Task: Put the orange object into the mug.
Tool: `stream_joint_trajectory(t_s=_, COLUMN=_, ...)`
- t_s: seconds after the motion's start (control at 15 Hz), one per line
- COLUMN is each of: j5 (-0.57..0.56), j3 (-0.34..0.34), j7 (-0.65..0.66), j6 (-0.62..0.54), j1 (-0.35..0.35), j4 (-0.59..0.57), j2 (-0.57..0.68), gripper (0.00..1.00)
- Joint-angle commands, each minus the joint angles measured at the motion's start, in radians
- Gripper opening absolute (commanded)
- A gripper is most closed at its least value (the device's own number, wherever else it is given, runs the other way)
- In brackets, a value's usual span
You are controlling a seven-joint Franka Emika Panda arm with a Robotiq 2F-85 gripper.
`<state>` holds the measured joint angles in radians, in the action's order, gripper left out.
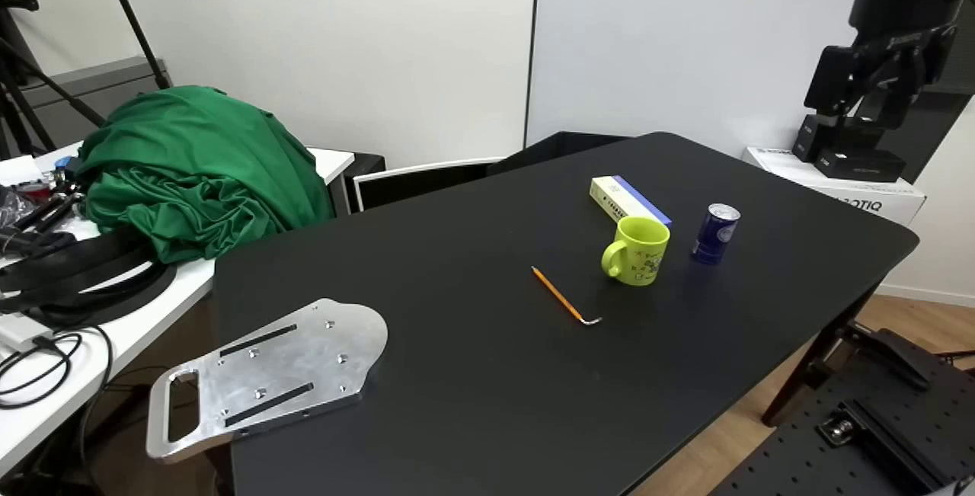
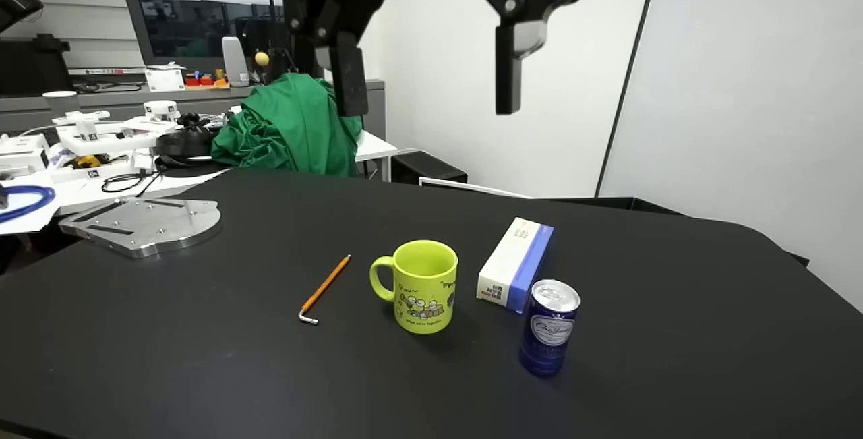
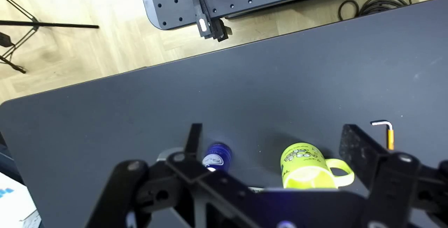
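The orange object lies flat on the black table in both exterior views [image 1: 557, 294] [image 2: 327, 284]; it is a thin stick with a bent silver end. In the wrist view [image 3: 390, 138] its bent end shows at right, the rest hidden behind a finger. The lime-green mug stands upright beside it, handle towards the stick, in both exterior views [image 1: 642, 258] [image 2: 423, 297] and the wrist view [image 3: 302, 156]; what shows of its inside looks empty. My gripper [image 2: 429, 108] is open, empty and high above the table; it also shows in the wrist view [image 3: 273, 126].
A dark blue can [image 2: 549, 331] stands near the mug. A white-and-blue box [image 2: 516, 264] lies behind the mug. A silver metal plate [image 1: 305, 351] lies at the table's edge, partly overhanging. A side table with a green cloth [image 1: 198, 168] stands beyond the black table [image 1: 457, 389].
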<state>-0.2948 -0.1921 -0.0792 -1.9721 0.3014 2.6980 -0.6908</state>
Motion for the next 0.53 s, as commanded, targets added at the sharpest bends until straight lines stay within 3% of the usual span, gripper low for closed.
stream_joint_trajectory(t_s=0.0, j5=-0.002, j3=-0.002, j7=0.000, j6=-0.002, j1=-0.018, j4=-0.019, j2=0.027, gripper=1.00)
stream_joint_trajectory(t_s=0.47, j5=0.071, j3=0.069, j7=0.088, j6=-0.189, j1=-0.098, j4=-0.134, j2=0.215, gripper=1.00)
